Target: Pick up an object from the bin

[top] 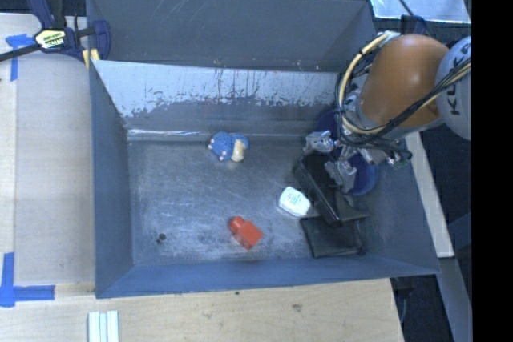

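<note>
Black flat pieces (333,236) lie by the front right corner of the bin (112,172), a white lump (294,202) just beside them. Over their back end, near the right wall, hangs the gripper (345,171) (open or closed, I cannot tell).

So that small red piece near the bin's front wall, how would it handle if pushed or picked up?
The red piece looks blocky with flat faces, so it would probably slide rather than roll. It seems small and solid, likely stiff and light. It lies clear of the white thing, so a nudge likely moves it alone.
</note>
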You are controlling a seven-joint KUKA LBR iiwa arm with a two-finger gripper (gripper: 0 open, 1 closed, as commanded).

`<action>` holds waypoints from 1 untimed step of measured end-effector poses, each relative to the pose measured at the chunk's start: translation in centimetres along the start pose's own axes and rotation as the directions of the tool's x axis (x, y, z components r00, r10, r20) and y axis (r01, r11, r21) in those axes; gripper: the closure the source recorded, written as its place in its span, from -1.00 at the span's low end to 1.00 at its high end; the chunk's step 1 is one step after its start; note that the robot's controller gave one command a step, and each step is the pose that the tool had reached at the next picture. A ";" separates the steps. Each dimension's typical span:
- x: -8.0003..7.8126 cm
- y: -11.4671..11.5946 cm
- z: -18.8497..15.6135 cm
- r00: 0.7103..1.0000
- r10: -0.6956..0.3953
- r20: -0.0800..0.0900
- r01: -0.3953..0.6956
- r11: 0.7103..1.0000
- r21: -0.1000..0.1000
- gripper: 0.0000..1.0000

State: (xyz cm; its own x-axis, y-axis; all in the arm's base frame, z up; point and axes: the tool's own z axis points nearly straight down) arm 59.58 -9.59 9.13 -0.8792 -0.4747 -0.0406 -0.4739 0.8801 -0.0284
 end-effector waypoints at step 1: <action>0.0 0.0 0.0 1.000 0.000 -0.001 0.000 1.000 -0.001 1.00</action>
State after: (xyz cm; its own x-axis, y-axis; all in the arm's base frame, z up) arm 59.62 -9.59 9.12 -0.8793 -0.4746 -0.0393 -0.4738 0.8802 -0.0276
